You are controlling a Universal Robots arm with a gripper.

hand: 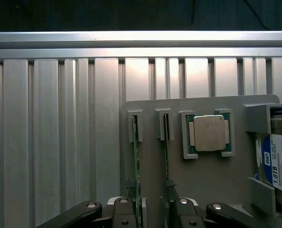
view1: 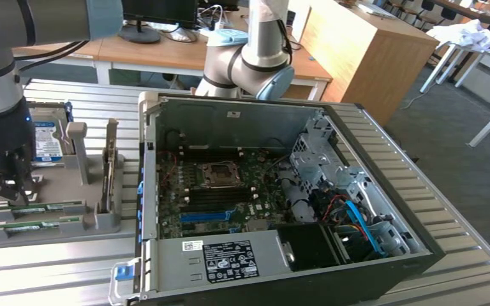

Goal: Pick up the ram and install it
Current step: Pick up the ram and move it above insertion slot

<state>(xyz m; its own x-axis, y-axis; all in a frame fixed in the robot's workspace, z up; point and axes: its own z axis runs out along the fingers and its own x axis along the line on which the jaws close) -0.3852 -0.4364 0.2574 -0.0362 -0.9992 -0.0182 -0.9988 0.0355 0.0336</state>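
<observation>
Two green ram sticks lie in slots of a grey holder (view1: 100, 223) at the exterior view's left: one ram stick (view1: 43, 206) and a second ram stick (view1: 32, 224) just in front of it. My gripper (view1: 8, 191) hangs right over their far-left ends. In the wrist view both sticks run edge-on, one ram stick (hand: 136, 166) and the other ram stick (hand: 166, 156), toward my gripper (hand: 153, 213). Its dark fingers (hand: 124, 211) stand apart, open, one near each stick. Nothing is gripped.
The holder (hand: 212, 185) also carries a square silver processor chip (hand: 209, 133) and a blue-labelled hard drive (hand: 278, 161), also seen as the hard drive (view1: 45, 137). An open computer case (view1: 381, 166) with its motherboard (view1: 219, 191) lies to the exterior view's right on the slatted aluminium table (view1: 58, 268).
</observation>
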